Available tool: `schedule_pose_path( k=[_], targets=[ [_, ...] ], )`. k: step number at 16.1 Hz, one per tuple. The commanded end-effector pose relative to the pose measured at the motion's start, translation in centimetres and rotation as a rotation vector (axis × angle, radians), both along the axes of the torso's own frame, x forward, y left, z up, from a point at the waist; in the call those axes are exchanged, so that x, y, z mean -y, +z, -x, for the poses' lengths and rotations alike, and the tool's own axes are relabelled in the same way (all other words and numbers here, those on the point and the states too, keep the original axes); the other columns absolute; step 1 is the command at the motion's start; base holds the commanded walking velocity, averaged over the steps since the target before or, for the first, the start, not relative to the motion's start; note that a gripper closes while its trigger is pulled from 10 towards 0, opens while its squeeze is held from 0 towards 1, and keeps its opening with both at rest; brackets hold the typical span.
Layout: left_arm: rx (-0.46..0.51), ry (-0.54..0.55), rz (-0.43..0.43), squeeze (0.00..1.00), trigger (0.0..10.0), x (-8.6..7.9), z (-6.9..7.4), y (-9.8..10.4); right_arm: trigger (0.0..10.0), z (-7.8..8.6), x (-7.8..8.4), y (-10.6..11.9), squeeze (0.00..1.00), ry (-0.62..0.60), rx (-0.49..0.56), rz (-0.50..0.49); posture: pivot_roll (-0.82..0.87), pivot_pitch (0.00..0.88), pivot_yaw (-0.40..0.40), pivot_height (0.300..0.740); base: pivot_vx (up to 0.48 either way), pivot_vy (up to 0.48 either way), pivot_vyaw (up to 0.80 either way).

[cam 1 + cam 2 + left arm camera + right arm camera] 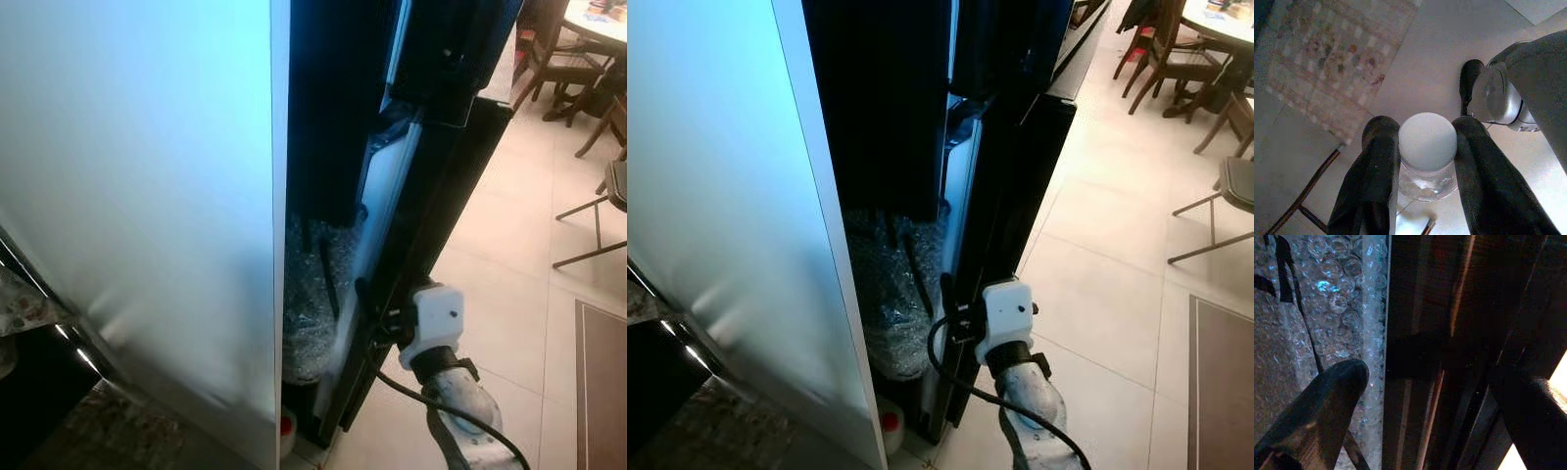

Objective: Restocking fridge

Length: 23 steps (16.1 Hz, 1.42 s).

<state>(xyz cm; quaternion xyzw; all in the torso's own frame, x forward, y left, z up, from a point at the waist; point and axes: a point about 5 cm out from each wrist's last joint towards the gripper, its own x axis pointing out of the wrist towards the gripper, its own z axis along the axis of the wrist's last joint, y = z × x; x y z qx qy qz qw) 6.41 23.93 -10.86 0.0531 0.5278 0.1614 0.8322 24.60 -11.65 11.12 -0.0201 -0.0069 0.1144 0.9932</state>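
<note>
One jar (1427, 152) in left pincer (1425, 142); right pincer (1440, 382) straddles one fridge door (411, 255).

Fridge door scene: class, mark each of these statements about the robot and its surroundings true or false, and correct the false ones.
1. The left gripper holds a jar with a white lid. True.
2. The right gripper is at the edge of the dark fridge door. True.
3. The right gripper holds a milk carton. False: its fingers are open around the door edge.
4. Bubble wrap lies behind the door. True.
5. The floor is carpeted green. False: pale tiles.
</note>
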Motion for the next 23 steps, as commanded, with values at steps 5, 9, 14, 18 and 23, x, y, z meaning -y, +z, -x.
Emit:
schedule_pose_path(
  k=[5, 9, 14, 18, 23],
  targets=[
    [-0.022, -0.006, 0.003, 0.00, 10.0, 0.4, 0.6, -0.2, 10.0, -1.2, 0.3, 0.3, 0.00, -0.068, 0.020, 0.017, 0.03, 0.000, -0.070, 0.740, 0.000, 0.000, 0.00],
    [-0.022, -0.009, 0.006, 0.00, 10.0, 0.4, 0.6, -0.2, 10.0, -0.9, 1.9, 0.3, 0.00, -0.153, 0.025, 0.052, 0.02, 0.000, -0.072, 0.740, 0.000, 0.000, 0.00],
    [-0.024, -0.013, 0.007, 0.00, 10.0, 0.4, 0.6, -0.2, 10.0, 1.1, 5.4, -0.2, 0.00, -0.297, -0.010, 0.127, 0.00, 0.000, -0.068, 0.740, 0.000, 0.000, 0.00],
    [-0.022, -0.017, 0.007, 0.00, 10.0, 0.4, 0.5, -0.2, 10.0, 1.8, 7.2, -0.6, 0.00, -0.364, -0.029, 0.155, -0.01, 0.000, -0.065, 0.740, 0.000, 0.000, 0.00],
    [-0.019, -0.019, 0.007, 0.00, 10.0, 0.4, 0.5, -0.2, 10.0, 3.8, 13.5, -3.4, 0.00, -0.679, -0.154, 0.084, -0.01, 0.000, -0.060, 0.740, 0.000, 0.000, 0.00]
  ],
)
